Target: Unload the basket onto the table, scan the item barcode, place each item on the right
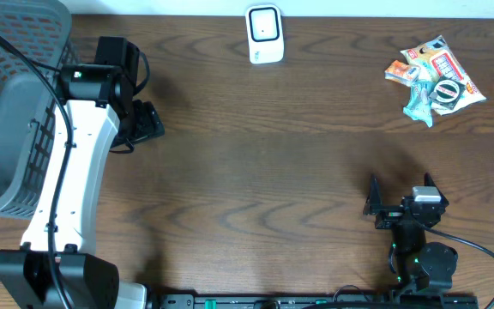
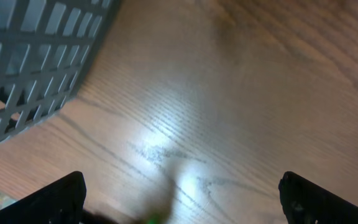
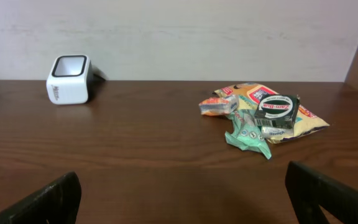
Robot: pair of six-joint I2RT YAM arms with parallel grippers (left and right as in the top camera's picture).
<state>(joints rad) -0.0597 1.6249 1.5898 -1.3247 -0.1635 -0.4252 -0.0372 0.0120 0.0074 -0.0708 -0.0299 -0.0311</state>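
Plainly, the job sits at its very start: no item is in either gripper and nothing is near the scanner's window. The right gripper (image 1: 401, 196) is held well above the table (image 1: 273, 163) with its fingers spread wide and nothing between them. From its wrist camera, the heap of snack packets (image 3: 263, 115) lies ahead of it and a little to its right, well apart from the fingertips. A small dark box sits on top of a yellow bag, and a green wrapper pokes out toward the gripper. The white scanner (image 3: 68, 79) stands ahead and off to the left of that same gripper, at the table's far edge, well apart from the heap. The left gripper (image 1: 147, 124) is likewise spread and empty, pointing down at bare wood, with the grey basket (image 2: 36, 56) just beside it on its left. The step in hand, as I judge it, is the reach for one item. The right arm is the nearer one, so the next move likely calls for it to travel forward and slightly right, come down over a single piece — the dark box on top looks easiest to separate — and close on it without dragging the neighbours. Which face carries the barcode cannot be made out, so the piece may need turning before it meets the scanner.
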